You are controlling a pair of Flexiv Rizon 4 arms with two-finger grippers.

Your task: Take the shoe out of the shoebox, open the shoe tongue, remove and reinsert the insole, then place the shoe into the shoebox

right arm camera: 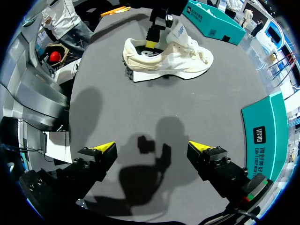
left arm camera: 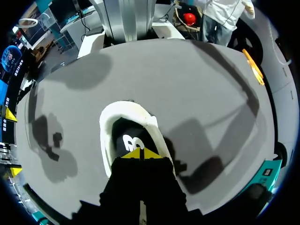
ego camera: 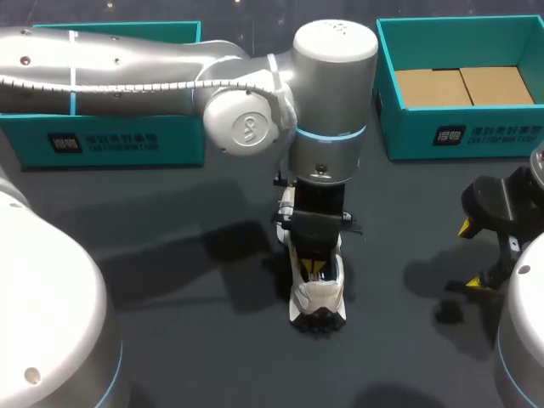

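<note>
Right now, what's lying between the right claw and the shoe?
Nothing. In the right wrist view, only bare table stretches from the open right claw to the shoe.

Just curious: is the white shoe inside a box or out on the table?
Out. The shoe stands upright on the table, apart from the left box and right box, the left gripper at its opening.

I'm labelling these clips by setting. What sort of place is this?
Probably a robot lab bench or demo station: a dark table, an open teal shoebox at its back, and a pale shoe with the left gripper down in its opening.
</note>
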